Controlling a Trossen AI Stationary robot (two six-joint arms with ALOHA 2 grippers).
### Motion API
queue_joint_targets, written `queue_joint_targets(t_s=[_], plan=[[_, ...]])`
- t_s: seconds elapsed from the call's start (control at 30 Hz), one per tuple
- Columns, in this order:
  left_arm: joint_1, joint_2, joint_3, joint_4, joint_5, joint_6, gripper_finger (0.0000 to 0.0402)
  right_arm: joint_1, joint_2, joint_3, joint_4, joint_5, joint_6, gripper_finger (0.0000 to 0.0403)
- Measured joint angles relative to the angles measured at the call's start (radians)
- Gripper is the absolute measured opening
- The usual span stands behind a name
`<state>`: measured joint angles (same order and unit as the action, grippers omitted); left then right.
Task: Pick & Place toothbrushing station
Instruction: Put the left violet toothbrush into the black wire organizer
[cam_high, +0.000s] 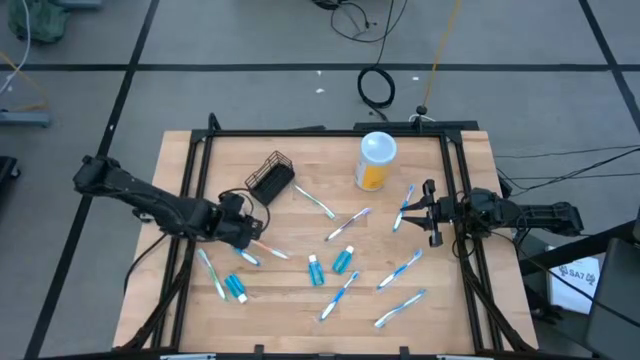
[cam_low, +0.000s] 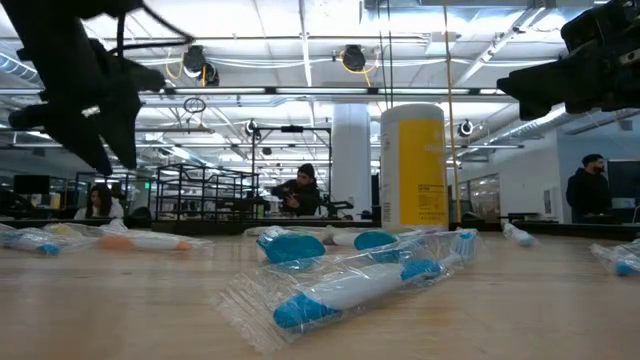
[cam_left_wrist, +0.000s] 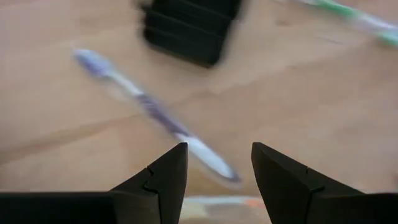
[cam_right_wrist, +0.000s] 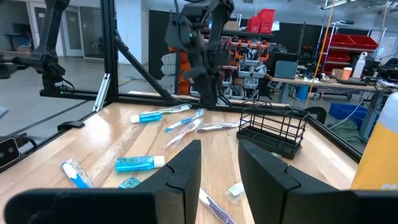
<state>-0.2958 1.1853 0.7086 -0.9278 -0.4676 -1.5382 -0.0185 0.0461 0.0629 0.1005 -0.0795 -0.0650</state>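
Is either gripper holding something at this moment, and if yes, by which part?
Nothing is held. The left gripper is open above a toothbrush on the table, with nothing between its fingers. The right gripper is also empty, at the table's right side.

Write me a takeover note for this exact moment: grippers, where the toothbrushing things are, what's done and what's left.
Left gripper: open, empty, over a toothbrush on the table's left side, near the basket.
Right gripper: empty, fingers apart, at the right edge, beside a toothbrush.
Things: black wire basket appears empty. Toothbrushes and teal tubes lie scattered on the wooden table; a yellow canister stands at the back.
Done: nothing shows in the basket.
Left: apparently everything remains to be placed.
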Motion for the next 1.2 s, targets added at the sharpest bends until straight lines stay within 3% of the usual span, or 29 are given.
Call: queue_joint_targets(t_s=[0.3, 0.53, 0.93, 1.2], plan=[[0.114, 0.139, 0.000, -0.036, -0.003, -0.054, 0.0184, 0.000, 0.000, 0.000, 0.000, 0.000, 0.000, 0.0098], [0.210, 0.274, 0.000, -0.066, 0.045, -0.191, 0.0184, 0.000, 0.000, 0.000, 0.000, 0.000, 0.000, 0.0098], [0.319, 0.411, 0.001, -0.015, 0.059, -0.196, 0.0184, 0.000, 0.000, 0.000, 0.000, 0.000, -0.005, 0.0098], [0.335, 0.473, 0.004, 0.036, 0.036, -0.098, 0.0178, 0.000, 0.000, 0.000, 0.000, 0.000, -0.007, 0.0098]])
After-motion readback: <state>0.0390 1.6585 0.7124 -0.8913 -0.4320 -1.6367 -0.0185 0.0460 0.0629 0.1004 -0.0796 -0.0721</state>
